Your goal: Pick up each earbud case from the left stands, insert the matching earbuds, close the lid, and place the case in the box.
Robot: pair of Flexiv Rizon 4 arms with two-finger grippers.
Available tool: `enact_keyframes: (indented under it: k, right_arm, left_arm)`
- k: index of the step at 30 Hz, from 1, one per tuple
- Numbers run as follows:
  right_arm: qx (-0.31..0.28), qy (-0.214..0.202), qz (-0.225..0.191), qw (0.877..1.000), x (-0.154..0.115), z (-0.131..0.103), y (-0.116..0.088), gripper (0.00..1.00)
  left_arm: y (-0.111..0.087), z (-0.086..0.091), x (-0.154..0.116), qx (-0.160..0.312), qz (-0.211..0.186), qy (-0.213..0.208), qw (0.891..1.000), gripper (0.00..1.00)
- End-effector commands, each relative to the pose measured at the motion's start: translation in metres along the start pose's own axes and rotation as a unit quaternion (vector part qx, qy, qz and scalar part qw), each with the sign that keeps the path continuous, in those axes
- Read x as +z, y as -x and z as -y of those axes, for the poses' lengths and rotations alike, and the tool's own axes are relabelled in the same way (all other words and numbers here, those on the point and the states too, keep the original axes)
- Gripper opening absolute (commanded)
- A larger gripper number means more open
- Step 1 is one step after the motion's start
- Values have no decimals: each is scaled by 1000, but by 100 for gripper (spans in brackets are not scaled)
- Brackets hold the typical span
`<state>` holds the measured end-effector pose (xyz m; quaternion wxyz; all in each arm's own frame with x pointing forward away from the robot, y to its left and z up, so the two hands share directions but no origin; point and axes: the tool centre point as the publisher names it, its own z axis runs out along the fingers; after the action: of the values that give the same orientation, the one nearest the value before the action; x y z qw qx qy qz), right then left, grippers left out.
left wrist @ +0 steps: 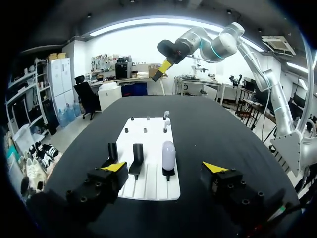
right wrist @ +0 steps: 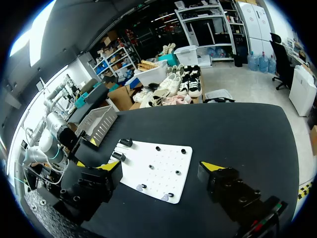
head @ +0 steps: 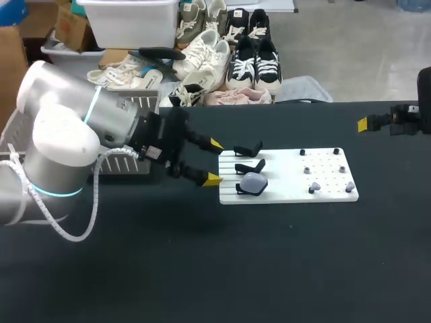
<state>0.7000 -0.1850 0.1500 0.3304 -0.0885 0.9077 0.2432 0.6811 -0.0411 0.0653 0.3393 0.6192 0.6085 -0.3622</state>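
One pale rounded earbud case (head: 253,183) (left wrist: 168,153) stands on the nearest of three black stands on the white board (head: 296,192) (left wrist: 151,183) (right wrist: 156,163). The other two stands (head: 248,149) (left wrist: 112,151) hold nothing. Two small grey earbuds (head: 314,187) (right wrist: 140,187) lie at the board's right end among black pegs. My left gripper (head: 214,161) (left wrist: 164,167) is open just left of the stands, with the case ahead of it between the fingers' line. My right gripper (head: 377,123) (right wrist: 159,166) hangs open high off the board's far right; the case is hidden in its view.
A grey slatted basket (head: 145,102) (right wrist: 96,124) stands at the table's back left, partly behind my left arm (head: 81,134). The black tabletop (head: 283,269) runs wide in front of the board.
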Motion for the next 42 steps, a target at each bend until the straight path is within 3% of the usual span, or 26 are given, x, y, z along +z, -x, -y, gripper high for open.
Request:
enact_keyframes:
  k: [1,8,20,30,42]
  right_arm:
    - [0,0,0,1000,0,0,0,100]
    - [0,0,0,1000,0,0,0,100]
    - [0,0,0,1000,0,0,0,100]
    - [0,0,0,1000,0,0,0,100]
    - [0,0,0,1000,0,0,0,100]
  left_arm:
    - [-8,10,10,-2,11,18,1000,100]
    - [-9,20,23,5,24,9,1000,100]
    - [-12,5,51,-8,34,18,999,100]
    - [-10,-2,60,-13,42,19,999,76]
    - [-13,-2,70,-17,42,12,999,70]
